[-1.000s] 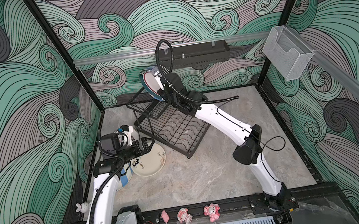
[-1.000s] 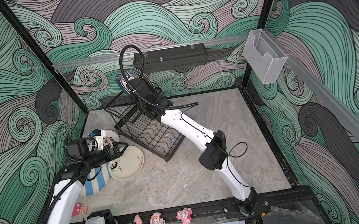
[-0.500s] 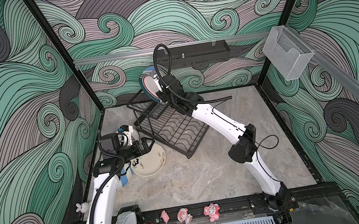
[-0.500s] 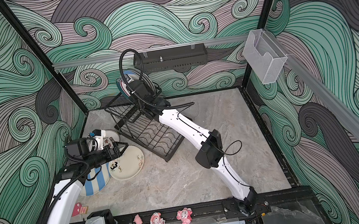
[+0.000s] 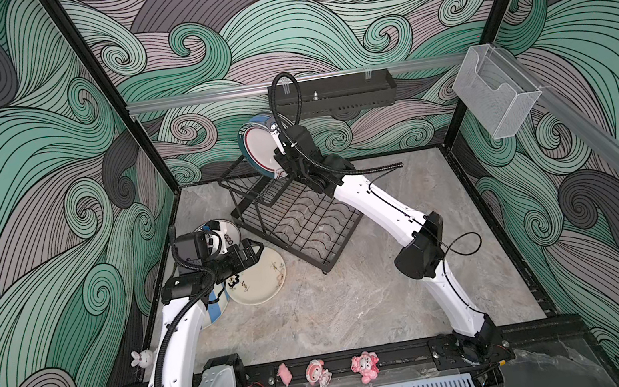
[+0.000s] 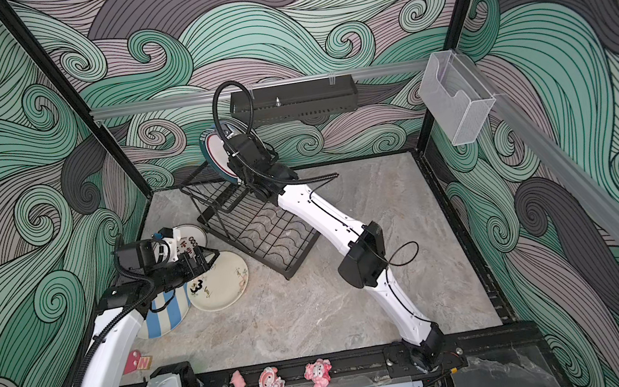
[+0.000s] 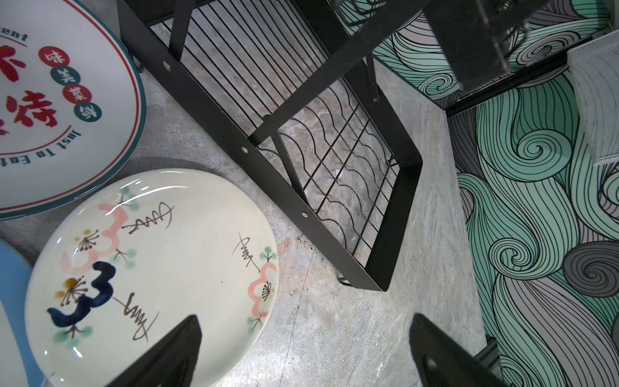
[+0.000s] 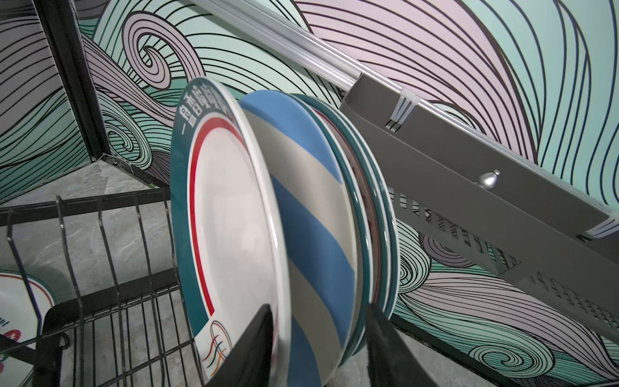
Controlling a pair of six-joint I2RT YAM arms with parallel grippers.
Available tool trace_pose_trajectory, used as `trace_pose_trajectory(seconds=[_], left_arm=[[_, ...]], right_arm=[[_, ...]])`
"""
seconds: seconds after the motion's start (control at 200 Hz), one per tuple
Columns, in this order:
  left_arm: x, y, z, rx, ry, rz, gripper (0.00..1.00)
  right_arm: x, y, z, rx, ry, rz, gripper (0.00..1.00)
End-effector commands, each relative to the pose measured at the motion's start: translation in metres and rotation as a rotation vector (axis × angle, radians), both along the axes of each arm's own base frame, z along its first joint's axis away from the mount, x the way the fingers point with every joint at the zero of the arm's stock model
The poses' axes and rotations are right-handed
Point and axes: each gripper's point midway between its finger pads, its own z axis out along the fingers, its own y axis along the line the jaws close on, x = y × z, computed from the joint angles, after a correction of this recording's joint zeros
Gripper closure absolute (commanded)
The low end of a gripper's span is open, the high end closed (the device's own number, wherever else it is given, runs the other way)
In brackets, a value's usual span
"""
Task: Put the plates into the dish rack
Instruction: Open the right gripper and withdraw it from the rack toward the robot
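**Right hand** [image 8: 318, 310]: jaws parted, astride the lower rims of plates standing on edge in the upper tier of the dish rack [image 7: 274, 182]. The teal-rimmed plate [image 8: 227, 217] sits close against the blue-striped plate [image 8: 311, 217], both tilted. Whether a finger touches a rim is unclear from this angle.

**Left hand** [image 7: 304, 321]: open and empty, above the cream plate [image 7: 160, 254] on the surface [image 7: 335, 335].

**Assessment:** release step. Recommend withdrawing straight back in the plates' own plane, without sideways drift, lest the leaning stack topple.
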Motion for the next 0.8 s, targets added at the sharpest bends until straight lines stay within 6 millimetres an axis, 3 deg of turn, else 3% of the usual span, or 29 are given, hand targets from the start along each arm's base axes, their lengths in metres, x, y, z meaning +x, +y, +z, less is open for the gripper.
trace_pose_trajectory(seconds=[0.0,0.155,0.365,0.475,0.65,0.796], left_arm=[[-0.005,0.008,-0.011,0.005,0.048,0.060,0.01],[-0.005,0.014,-0.018,0.009,0.070,0.109,0.02],[-0.002,0.017,-0.023,-0.010,0.075,0.157,0.01],[-0.001,0.020,-0.031,0.002,0.089,0.170,0.02],[-0.001,0.008,-0.035,-0.036,0.106,0.136,0.01],[-0.004,-0.007,-0.051,-0.026,0.114,0.096,0.01]], right_arm=[[-0.014,-0.010,0.036,0.050,-0.030,0.014,0.49],[-0.032,-0.019,0.053,0.070,-0.014,0.048,0.45],[-0.071,-0.042,0.070,0.121,0.037,0.119,0.37],[-0.096,-0.051,0.053,0.189,0.126,0.185,0.36],[-0.146,-0.060,0.000,0.296,0.235,0.306,0.32],[-0.178,-0.086,-0.052,0.331,0.321,0.292,0.32]])
